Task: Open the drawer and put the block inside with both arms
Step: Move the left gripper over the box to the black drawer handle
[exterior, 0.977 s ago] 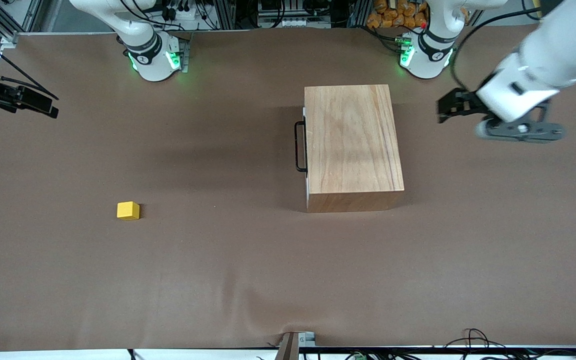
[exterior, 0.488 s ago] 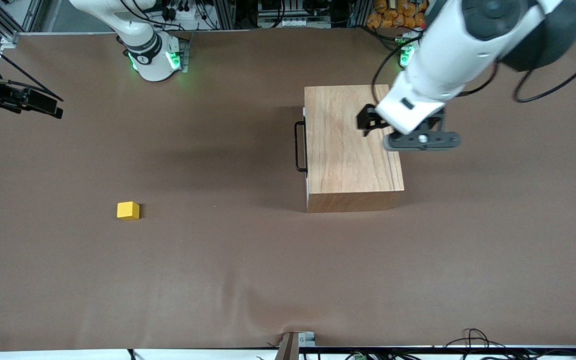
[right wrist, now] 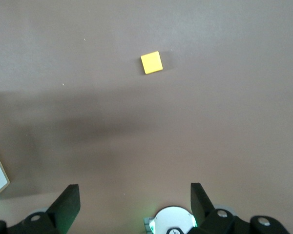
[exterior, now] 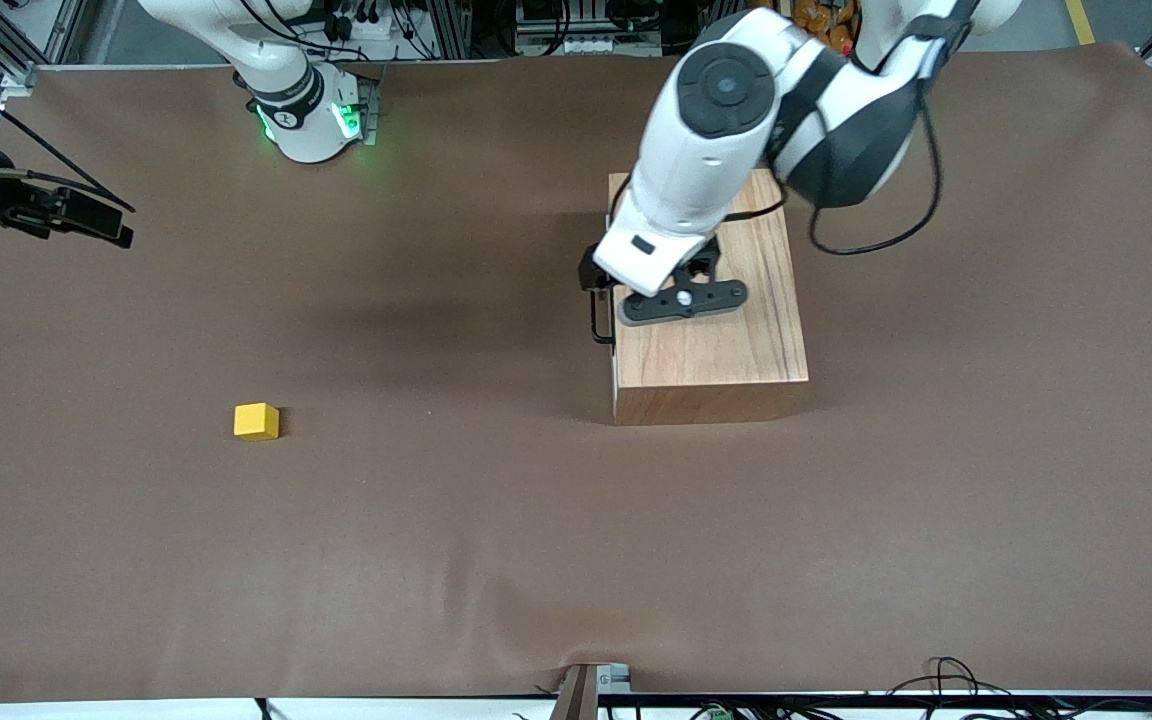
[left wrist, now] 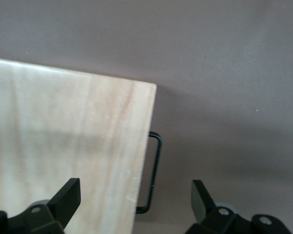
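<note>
Your left gripper (exterior: 591,275), the black two-finger hand on the white left arm, hangs over the front edge of the plain light-wood box (exterior: 726,340), with its fingers (left wrist: 68,197) spread wide and nothing between them. In the left wrist view one finger sits above the box top and the other above the bare brown table cover (exterior: 436,520), so the thin black U-shaped handle (left wrist: 154,173) lies in the gap between them, below the gripper.

That is the relation your next move turns on. The handle's long axis runs along the drawer front, from the robots' bases toward the front camera, and the open jaws straddle it crosswise. Judging from this, you need to come straight down and close on the bar, then pull toward the right arm's end of the table. The drawer looks fully shut: only its pale front (exterior: 614,375) shows as a sliver at the box's edge.

The small bright yellow cube (exterior: 256,421) rests on the table cover well apart from the left gripper, toward the right arm's end and nearer the front camera than the box. Your right gripper (right wrist: 134,202) is the nearer one to it; it waits high over the table at that end with its fingers wide apart and empty, and the cube (right wrist: 151,62) is plainly in its wrist view.
</note>
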You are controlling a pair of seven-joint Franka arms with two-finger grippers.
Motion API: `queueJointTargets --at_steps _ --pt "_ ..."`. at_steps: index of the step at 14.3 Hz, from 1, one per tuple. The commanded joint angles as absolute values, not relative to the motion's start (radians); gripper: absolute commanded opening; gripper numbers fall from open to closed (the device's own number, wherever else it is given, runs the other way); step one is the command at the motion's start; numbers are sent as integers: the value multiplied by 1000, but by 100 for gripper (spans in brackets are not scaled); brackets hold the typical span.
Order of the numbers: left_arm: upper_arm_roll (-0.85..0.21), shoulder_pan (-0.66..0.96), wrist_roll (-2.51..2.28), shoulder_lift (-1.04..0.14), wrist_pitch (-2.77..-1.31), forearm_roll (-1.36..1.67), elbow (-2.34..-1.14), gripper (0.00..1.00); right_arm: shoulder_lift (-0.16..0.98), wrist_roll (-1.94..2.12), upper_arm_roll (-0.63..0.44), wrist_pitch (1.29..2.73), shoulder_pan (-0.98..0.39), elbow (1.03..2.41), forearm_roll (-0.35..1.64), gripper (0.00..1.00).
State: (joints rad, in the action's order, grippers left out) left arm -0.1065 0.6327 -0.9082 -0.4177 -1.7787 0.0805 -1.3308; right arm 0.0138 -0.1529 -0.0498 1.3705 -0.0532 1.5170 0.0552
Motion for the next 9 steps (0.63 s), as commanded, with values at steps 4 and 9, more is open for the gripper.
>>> queueJointTargets --at_steps 4,9 --pt "-83 751 -1055 -541 -1824 78 -1261 100 11 -2 -52 1457 -48 1499 71 100" --pt "-16 854 -1114 -600 -1865 52 -1267 100 11 0 -51 1453 -57 1474 63 100"
